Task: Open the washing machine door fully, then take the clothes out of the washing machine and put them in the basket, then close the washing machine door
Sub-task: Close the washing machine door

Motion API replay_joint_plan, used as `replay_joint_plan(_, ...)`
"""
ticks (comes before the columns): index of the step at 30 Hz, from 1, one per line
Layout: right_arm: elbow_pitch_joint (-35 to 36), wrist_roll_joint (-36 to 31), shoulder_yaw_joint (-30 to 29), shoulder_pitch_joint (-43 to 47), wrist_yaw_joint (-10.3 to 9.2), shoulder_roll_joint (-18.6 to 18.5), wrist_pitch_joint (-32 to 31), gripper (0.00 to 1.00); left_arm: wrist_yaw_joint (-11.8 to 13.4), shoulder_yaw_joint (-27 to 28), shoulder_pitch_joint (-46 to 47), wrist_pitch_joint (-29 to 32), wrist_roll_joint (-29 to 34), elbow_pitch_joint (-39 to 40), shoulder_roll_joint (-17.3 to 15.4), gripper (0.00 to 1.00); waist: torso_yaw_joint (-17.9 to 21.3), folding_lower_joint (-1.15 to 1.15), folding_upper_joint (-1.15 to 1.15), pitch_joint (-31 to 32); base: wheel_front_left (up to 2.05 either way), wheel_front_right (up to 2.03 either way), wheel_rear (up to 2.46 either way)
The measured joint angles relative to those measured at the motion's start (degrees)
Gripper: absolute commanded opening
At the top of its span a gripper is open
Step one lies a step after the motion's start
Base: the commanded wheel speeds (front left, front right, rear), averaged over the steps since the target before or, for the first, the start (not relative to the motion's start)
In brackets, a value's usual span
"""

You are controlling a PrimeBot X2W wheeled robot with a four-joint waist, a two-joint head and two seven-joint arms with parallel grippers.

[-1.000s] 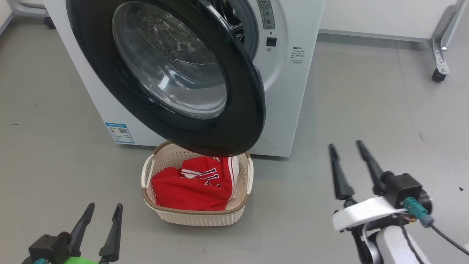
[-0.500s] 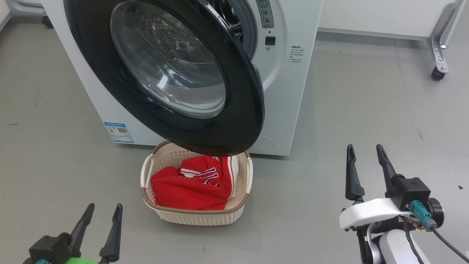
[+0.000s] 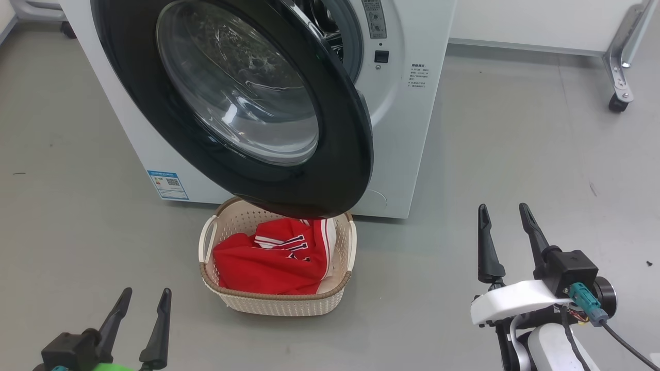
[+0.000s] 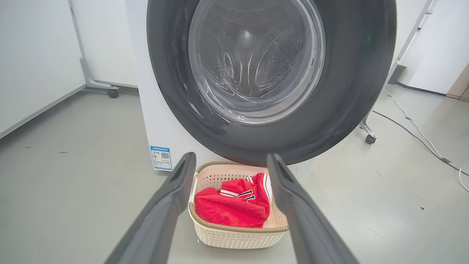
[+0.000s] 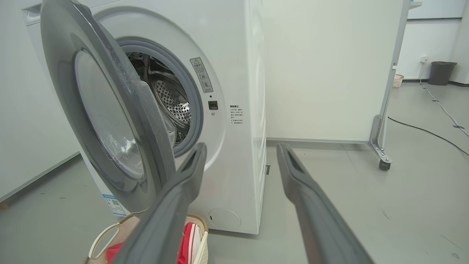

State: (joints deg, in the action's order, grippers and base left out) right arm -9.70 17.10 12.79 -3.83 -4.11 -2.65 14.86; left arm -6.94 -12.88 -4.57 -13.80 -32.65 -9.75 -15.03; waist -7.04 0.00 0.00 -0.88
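Our right pincer (image 3: 502,206) has edged slightly right, away from the half-open washing machine door (image 3: 340,154) ahead-left of it; it and our left pincer (image 3: 147,290) gape empty, the clothes (image 3: 263,263) lie in the basket (image 3: 278,308) to its left, so we judge only closing remains.

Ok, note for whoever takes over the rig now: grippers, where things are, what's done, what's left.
Left gripper: jaws open, empty, apart from the basket.
Right gripper: jaws open, empty, right of the washing machine.
Clothes lie in the basket, beneath the open washing machine door.
Done: unloading, it seems; the visible part of the drum shows no red.
Left: close the door.
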Motion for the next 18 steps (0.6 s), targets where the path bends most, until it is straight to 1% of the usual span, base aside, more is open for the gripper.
replay_joint_plan(12, 0.98, -0.45, -0.21, 0.01, -0.07, 0.00, 0.01, 1.00, 0.00, -0.13, 0.08, -0.40, 0.40, -0.52, 0.22, 1.00, -0.11, 0.00, 0.00, -0.40, 0.00, 0.00, 0.00)
replay_joint_plan(13, 1.41, -0.86, -0.31, 0.00, -0.07, 0.00, 0.01, 0.12, 0.00, -0.31, 0.14, -0.40, 0.42, -0.48, 0.25, 1.00, -0.18, 0.00, 0.00, -0.52, 0.00, 0.00, 0.00)
replay_joint_plan(14, 1.85, -1.20, -0.36, -0.01, -0.04, -0.01, 0.01, 0.00, 0.00, -0.56, 0.19, -0.40, 0.51, -0.42, 0.32, 1.00, -0.28, 0.00, 0.00, -0.67, 0.00, 0.00, 0.00)
replay_joint_plan(15, 2.23, -1.49, -0.27, -0.03, 0.16, -0.03, 0.01, 0.00, 0.00, -0.84, 0.26, -0.40, 0.53, -0.34, 0.44, 1.00, -0.42, 0.00, 0.00, -0.84, 0.00, 0.00, 0.00)
replay_joint_plan(18, 2.68, -2.89, 1.78, -0.36, 2.24, -0.20, 0.00, 0.00, 0.00, -1.75, 1.16, -0.40, 0.77, -0.20, 1.08, 1.00, -1.05, 0.00, 0.00, -1.50, 0.00, 0.00, 0.00)
